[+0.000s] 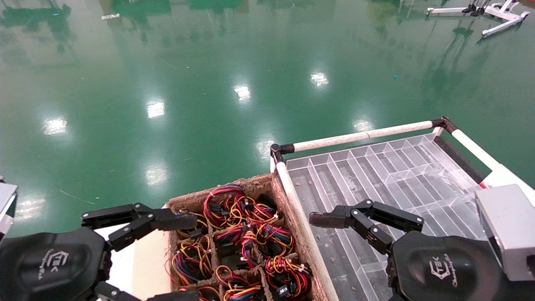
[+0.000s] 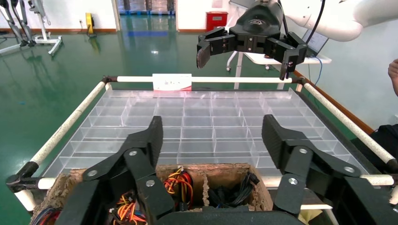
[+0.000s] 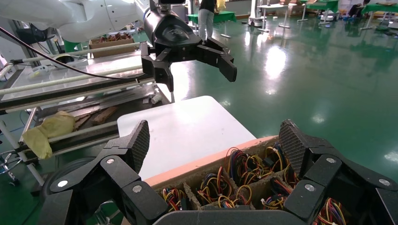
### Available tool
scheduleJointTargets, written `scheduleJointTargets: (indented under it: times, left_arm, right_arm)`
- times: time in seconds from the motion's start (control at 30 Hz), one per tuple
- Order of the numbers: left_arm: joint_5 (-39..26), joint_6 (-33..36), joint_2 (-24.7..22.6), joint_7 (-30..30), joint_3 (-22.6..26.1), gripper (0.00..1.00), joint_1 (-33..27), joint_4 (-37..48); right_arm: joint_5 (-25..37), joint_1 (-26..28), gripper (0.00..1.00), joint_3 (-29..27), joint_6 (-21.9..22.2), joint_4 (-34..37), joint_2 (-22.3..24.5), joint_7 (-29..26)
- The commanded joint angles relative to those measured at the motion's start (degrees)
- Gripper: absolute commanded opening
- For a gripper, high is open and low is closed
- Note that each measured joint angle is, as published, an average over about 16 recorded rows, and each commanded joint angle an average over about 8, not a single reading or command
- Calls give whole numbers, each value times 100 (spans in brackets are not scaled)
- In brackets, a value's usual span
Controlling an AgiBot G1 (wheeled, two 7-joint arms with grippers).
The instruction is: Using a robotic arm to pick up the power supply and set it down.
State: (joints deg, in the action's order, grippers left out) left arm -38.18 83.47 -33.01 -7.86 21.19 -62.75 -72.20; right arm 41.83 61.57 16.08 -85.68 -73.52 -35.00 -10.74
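Observation:
A brown pulp tray (image 1: 288,196) has compartments full of looped red, yellow, orange and black wire bundles (image 1: 238,209). Only these coils show, so the power supply's grey box is hidden. My left gripper (image 1: 184,257) hangs open above the tray's left side, with nothing between its fingers. It is also in its own wrist view (image 2: 212,129) and in the right wrist view (image 3: 200,78), on a white tubular arm (image 3: 84,18). My right gripper (image 3: 216,136) is open and empty beside the tray, over the clear divider tray. Its upper finger (image 1: 334,217) points at the pulp tray.
A clear plastic divider tray (image 1: 397,175) lies on a rack of white tubes (image 1: 363,136) right of the pulp tray. A white board (image 3: 187,126) lies on the tray's other side. A yellow rag (image 3: 51,129) sits on a low shelf. Green floor surrounds everything.

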Motion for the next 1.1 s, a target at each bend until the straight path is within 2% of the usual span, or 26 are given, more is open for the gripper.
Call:
scheduleJointTargets:
  times: [0.03,0.23,0.37,0.73,0.8,1.0,1.07,1.1]
  left_arm:
    - [0,0,0,0,0,0,0,0]
    - [0,0,0,0,0,0,0,0]
    - [0,0,0,0,0,0,0,1]
    - [0,0,0,1,1,0,-1,1]
    - [0,0,0,1,1,0,-1,1]
    - [0,0,0,1,1,0,-1,1]
    - [0,0,0,1,1,0,-1,1]
    - [0,0,0,1,1,0,-1,1]
  right_arm:
    - [0,0,100,-1,-1,-1,0,0]
    - [63,-4,100,18,44,30,-9,11]
    - [372,33,100,118,224,94,-76,56]
    - [2228,628,100,866,902,214,-681,108]
    - [2547,755,86,1004,992,241,-791,66]
    - [3259,988,11,1325,1147,239,-995,-120]
    - [3430,1021,0,1410,1163,220,-1034,-173]
    - [3502,1031,0,1449,1167,209,-1051,-197]
